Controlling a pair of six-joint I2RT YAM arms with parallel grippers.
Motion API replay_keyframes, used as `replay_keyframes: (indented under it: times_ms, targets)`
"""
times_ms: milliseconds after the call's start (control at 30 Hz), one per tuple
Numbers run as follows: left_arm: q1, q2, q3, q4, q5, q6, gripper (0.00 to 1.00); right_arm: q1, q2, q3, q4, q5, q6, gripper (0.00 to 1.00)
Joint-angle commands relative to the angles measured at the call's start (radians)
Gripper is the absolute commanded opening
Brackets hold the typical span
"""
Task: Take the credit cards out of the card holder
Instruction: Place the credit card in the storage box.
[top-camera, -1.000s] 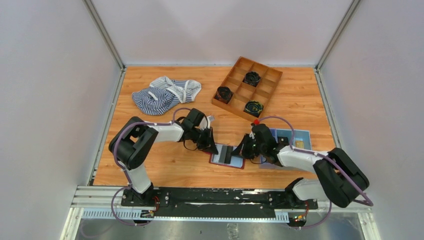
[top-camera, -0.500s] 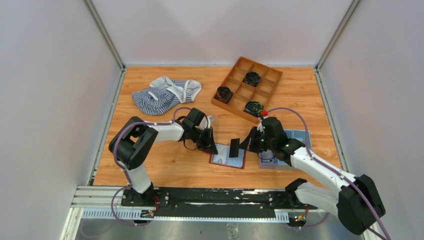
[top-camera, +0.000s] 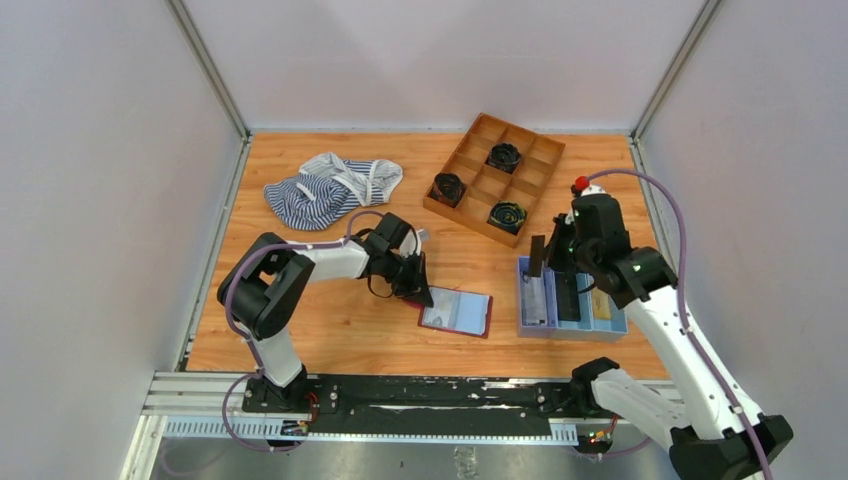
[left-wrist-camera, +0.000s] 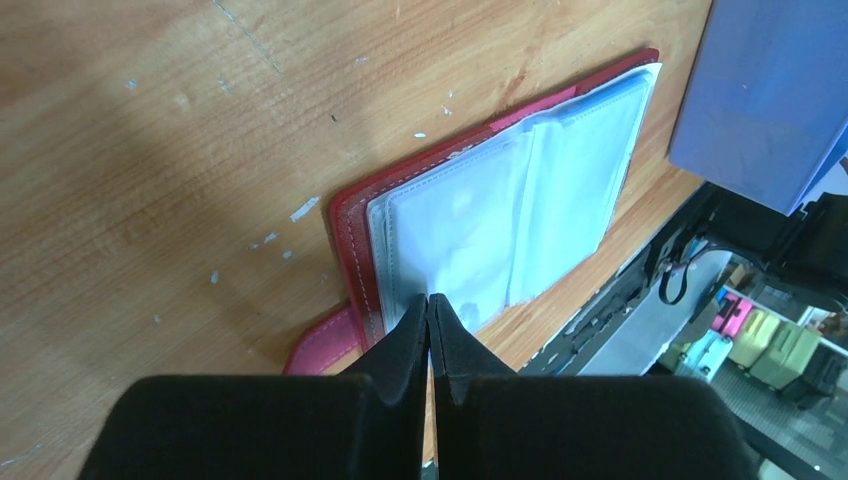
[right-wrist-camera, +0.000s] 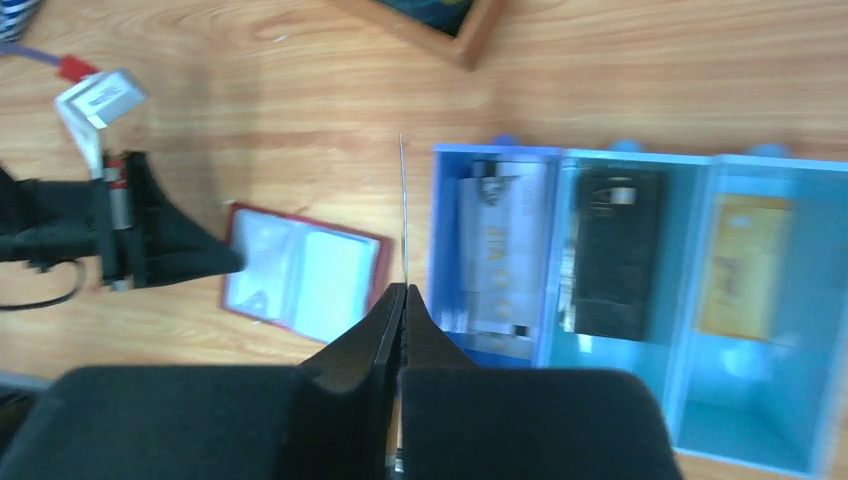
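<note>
Wallet (top-camera: 456, 312) was maroon outside, pale blue-grey inside. Light blue tray (top-camera: 572, 331) held a pale grey card (top-camera: 535, 297), a black card (top-camera: 567, 297) and a tan card (top-camera: 600, 303). Counter (top-camera: 340, 335) showed orange wood grain. Cloth (top-camera: 305, 198) was blue-and-white striped.

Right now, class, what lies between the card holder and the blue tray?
Bare wood separates the card holder from the blue tray, in the top external view.

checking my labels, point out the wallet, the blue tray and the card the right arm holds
wallet (top-camera: 458, 311): top view, open pale inside
blue tray (top-camera: 572, 333): top view, near rim
dark card (top-camera: 537, 255): top view, its flat face
</note>
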Motion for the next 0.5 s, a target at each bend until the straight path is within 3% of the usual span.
replay_keyframes:
  times_ms: [0,267,467]
  targets:
    - [0.006,0.008,0.020,-0.054,-0.063,0.038,0.02,-0.015,0.008,0.108,-0.301,0.282,-0.143,0.00]
    - [0.006,0.008,0.021,-0.052,-0.057,0.036,0.02,-0.015,0.137,0.099,-0.357,0.563,-0.168,0.00]
    - [0.007,0.011,0.021,-0.060,-0.056,0.039,0.02,-0.014,0.254,0.100,-0.339,0.598,-0.163,0.00]
